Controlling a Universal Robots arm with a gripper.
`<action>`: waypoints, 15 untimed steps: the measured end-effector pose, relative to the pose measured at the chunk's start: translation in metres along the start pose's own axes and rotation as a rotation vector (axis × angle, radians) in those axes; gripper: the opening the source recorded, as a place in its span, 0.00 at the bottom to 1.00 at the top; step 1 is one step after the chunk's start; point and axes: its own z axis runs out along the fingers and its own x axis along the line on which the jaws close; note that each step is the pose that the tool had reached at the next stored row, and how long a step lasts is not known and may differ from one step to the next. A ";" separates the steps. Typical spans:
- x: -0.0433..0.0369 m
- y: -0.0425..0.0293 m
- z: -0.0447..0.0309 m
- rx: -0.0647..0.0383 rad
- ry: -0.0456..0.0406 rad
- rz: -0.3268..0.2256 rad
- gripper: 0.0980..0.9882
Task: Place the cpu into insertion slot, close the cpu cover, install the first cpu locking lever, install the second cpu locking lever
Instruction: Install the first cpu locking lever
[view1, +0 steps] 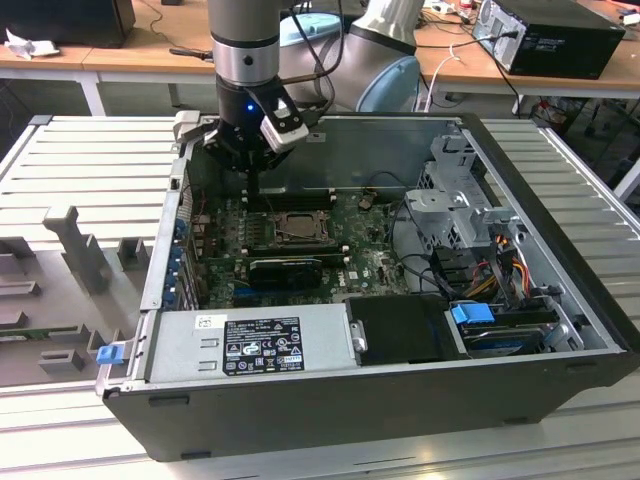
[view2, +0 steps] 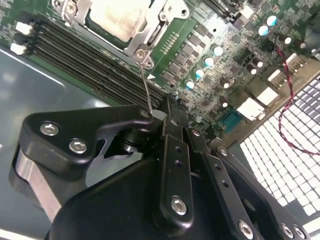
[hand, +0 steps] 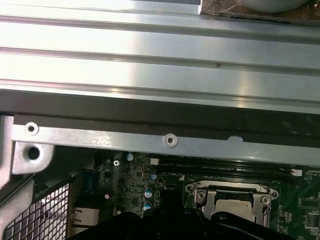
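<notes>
In the exterior view, the grey power supply (view1: 250, 345) of the open computer case (view1: 350, 410) lies on the near side of the insertion slot (view1: 264, 232). The slot itself sits on the green motherboard (view1: 375, 265). The cpu (view2: 117, 17) is already laid in the slot, with its pale metal top facing up. The cpu cover (view2: 150, 40) is folded down flat over the chip, and the chip shows through its window.

From one corner of the slot a thin locking lever (view2: 146, 87) stands up, not yet down along the rim. Its free end reaches the gripper (view2: 172, 102). The jaws are pressed together. The lever is not pinched between them; whether it touches them at the side, I cannot tell.

The gripper hangs just behind the slot, above the long black memory slots (view2: 90, 65). Farther behind the slot, past the case, stand wooden desks (view1: 150, 50).
</notes>
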 end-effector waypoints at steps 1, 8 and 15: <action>-0.0009 -0.0001 0.0000 0.000 0.0001 0.000 0.01; -0.0092 -0.0006 -0.0001 0.000 0.0001 0.000 0.01; -0.0210 -0.0015 -0.0001 0.000 0.0000 0.000 0.01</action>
